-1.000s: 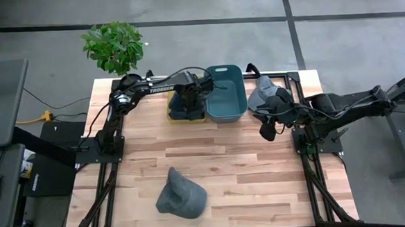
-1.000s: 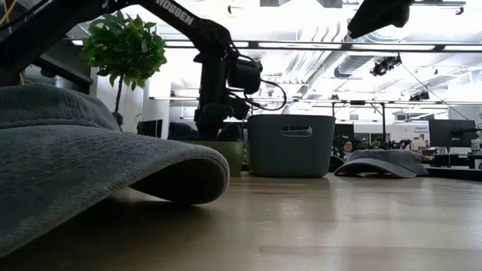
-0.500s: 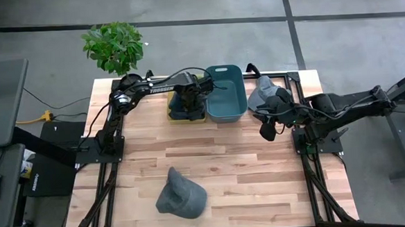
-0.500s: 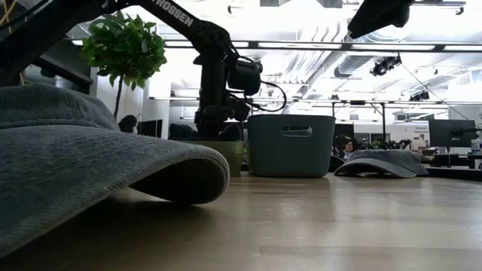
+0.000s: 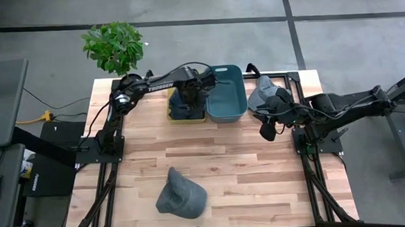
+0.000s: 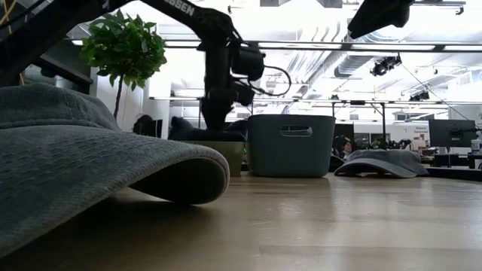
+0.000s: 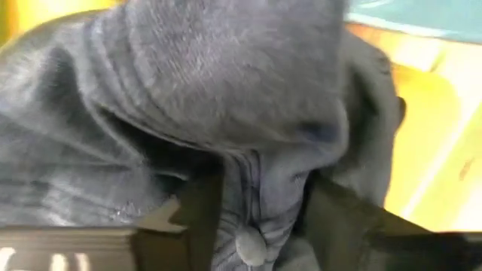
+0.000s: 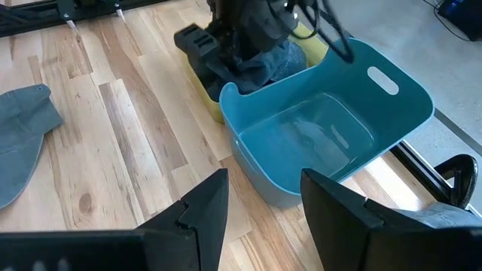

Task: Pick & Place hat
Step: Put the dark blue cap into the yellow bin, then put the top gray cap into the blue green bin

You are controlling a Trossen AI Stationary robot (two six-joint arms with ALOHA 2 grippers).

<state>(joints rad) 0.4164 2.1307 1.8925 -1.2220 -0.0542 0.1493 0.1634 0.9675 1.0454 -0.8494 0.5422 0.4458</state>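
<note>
Grey hat [image 7: 226, 98] between left pincer [image 7: 256, 218] fingers

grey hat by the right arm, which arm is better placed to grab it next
Right. The right gripper hangs open just in front of that grey hat, while the left gripper is busy over the yellow bin.

Wooden table [image 5: 239, 153]: two grey hats [image 5: 181, 194], yellow bin [image 5: 171, 115], teal bin [image 5: 226, 105]

Dark grey hat [image 5: 186, 104] lies crumpled in the yellow bin [image 5: 171, 116].
</note>
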